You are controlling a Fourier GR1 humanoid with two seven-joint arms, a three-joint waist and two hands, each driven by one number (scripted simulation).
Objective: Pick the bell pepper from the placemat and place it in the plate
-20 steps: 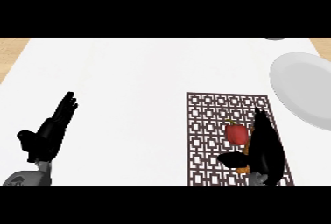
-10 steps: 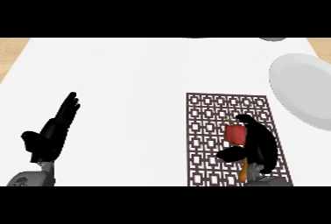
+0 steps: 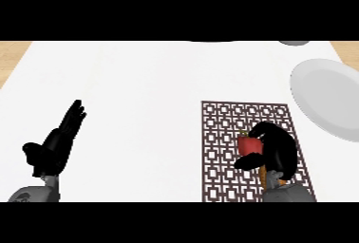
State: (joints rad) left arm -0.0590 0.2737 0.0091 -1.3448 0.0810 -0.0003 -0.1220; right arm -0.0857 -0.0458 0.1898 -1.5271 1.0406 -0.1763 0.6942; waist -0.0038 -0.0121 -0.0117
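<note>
Plate [image 3: 329,102] at right edge holds nothing visible. Right hand [image 3: 275,147], lower right, is curled around the red pepper [image 3: 249,146] over the placemat [image 3: 231,123]. Left hand [image 3: 56,144], lower left, rests with fingers straight.

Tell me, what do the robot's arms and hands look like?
Both the left hand and the right hand are matte black, with slim fingers and a thumb. Each sits on a rounded grey forearm entering from the lower edge. An orange-brown patch shows at the right wrist. No cables are visible.
</note>
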